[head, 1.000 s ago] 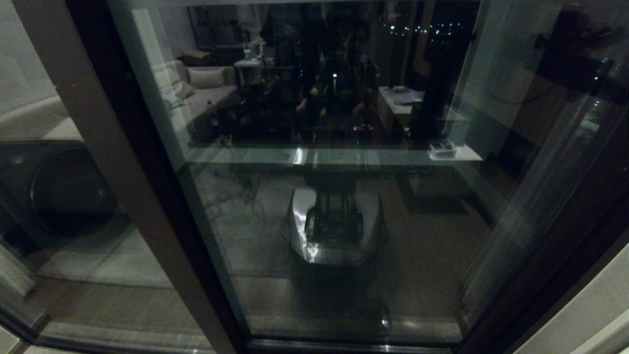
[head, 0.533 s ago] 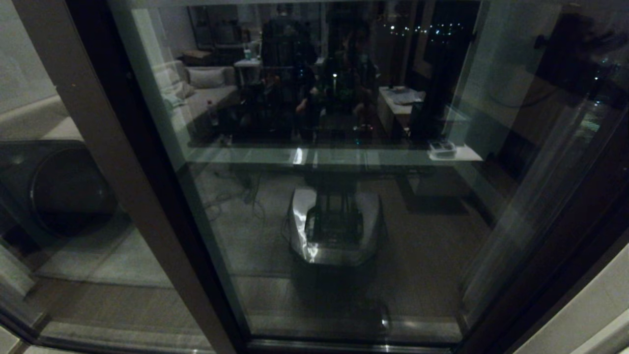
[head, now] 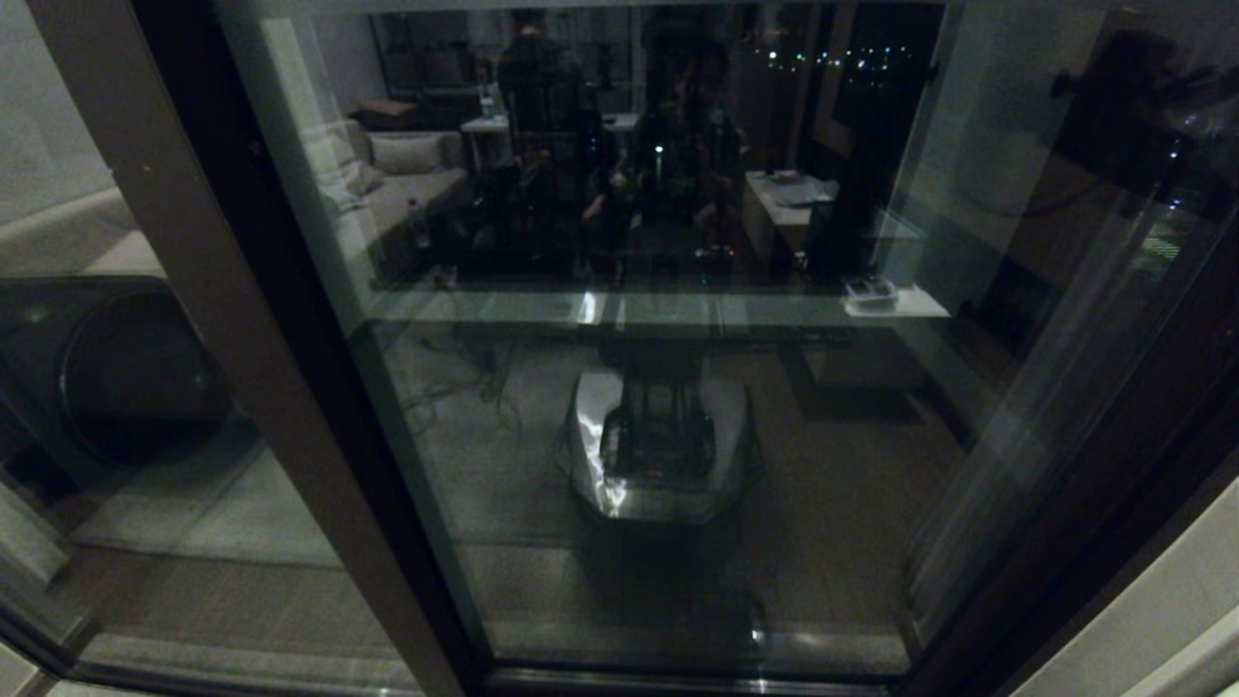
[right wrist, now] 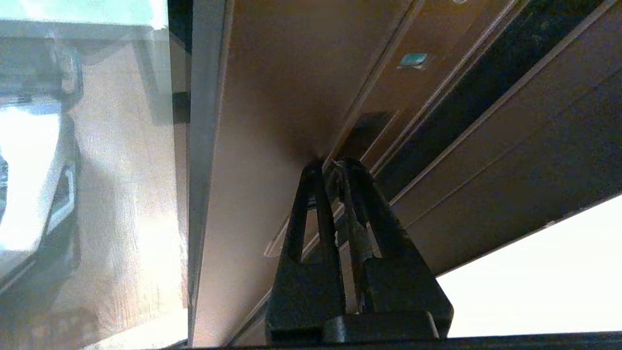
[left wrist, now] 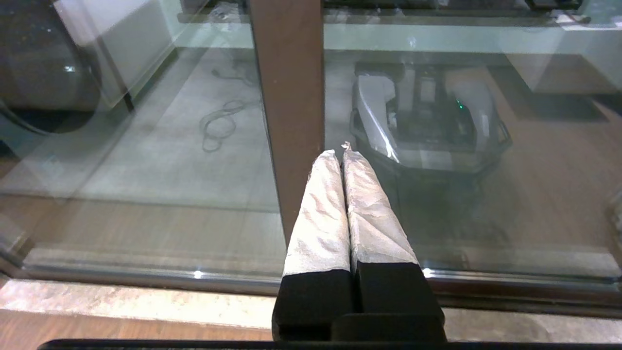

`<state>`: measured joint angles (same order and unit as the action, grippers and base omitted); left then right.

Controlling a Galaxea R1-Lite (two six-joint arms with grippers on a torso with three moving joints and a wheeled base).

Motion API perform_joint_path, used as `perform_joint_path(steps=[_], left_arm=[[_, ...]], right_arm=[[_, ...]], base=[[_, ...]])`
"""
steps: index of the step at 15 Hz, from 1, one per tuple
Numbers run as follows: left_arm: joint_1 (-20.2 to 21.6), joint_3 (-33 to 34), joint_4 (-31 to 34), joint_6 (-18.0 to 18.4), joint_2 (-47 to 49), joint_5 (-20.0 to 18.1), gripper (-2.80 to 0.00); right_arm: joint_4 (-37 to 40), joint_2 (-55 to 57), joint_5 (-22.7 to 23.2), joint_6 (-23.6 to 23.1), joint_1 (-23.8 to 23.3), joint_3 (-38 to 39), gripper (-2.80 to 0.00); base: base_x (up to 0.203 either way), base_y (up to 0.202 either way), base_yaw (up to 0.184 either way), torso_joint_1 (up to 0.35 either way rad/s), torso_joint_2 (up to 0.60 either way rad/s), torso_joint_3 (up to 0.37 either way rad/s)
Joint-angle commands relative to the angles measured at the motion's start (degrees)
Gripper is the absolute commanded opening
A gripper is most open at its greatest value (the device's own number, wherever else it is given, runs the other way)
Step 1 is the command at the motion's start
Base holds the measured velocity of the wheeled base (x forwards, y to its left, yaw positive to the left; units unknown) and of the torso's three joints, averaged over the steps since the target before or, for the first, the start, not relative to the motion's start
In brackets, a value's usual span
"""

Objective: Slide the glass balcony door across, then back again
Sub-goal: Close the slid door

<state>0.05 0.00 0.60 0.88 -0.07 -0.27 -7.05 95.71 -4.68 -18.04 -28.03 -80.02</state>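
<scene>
**Both pincers closed at the glass door**

The left gripper (left wrist: 340, 151) is pressed shut, its two foil-wrapped fingers (left wrist: 320, 209) lying flat against each other with nothing between them. It hangs low before the glass, above the floor track (left wrist: 146, 279). Just beyond its tips stands a wide plain brown post (left wrist: 289, 97), upright, and the tips sit at the post's edge; whether they touch it cannot be told. Past the post, behind the tips, the glass reflects the robot's own base (left wrist: 427, 121).

The right gripper (right wrist: 330, 165) is also closed, its black fingers (right wrist: 311, 214) meeting at the tips and holding nothing. The tips rest at the brown stile (right wrist: 272, 97) of the door (head: 658, 387), right at a groove line in the frame; a dark recessed slot (right wrist: 369, 129) lies just ahead of them, and a long black channel (right wrist: 486, 82) runs just beyond that. On the other side of the tips is the door's glass pane (right wrist: 97, 170).

In the head view the door fills the middle, its frame reaching the dark jamb (head: 1113, 465) on the right.
</scene>
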Motion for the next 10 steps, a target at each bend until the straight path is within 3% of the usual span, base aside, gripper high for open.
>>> perform_joint_path(steps=[1,10], left_arm=[[0.0,0.1,0.0,0.0,0.0,0.0,-2.80],[0.0,0.1,0.0,0.0,0.0,0.0,-2.80]], right_arm=[[-0.3,0.4,-0.1,-0.1,0.0,0.0,-2.80],[-0.3,1.5,-0.4,-0.1,-0.3,-0.8,-2.80]], base=[[0.000,0.000,0.000,0.000,0.00,0.000],[0.000,0.000,0.000,0.000,0.00,0.000]])
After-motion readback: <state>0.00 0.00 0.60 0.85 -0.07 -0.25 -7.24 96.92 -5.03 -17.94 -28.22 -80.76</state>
